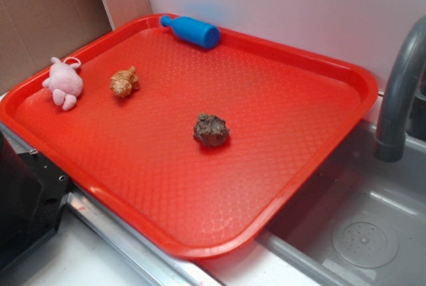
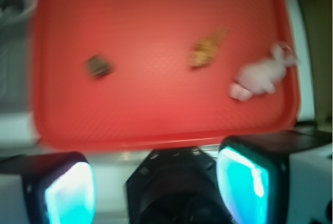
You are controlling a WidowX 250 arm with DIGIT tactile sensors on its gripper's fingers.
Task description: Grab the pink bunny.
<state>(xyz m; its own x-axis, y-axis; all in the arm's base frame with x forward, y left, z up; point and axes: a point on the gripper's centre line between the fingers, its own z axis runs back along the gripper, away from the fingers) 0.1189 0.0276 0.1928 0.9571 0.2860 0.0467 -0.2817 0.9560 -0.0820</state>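
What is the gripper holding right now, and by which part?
Nothing. The gripper is open, its fingers apart with nothing between them, above the red tray's near edge. The pink bunny lies untouched in the tray's corner.

- Exterior view: bright, even, sharp light; the dark brown rock (image 1: 211, 130) casts a small soft shadow on the red tray (image 1: 279, 166).
- Wrist view: blurred throughout; gripper (image 2: 158, 182) pads (image 2: 70, 193) glow cyan, out of focus.
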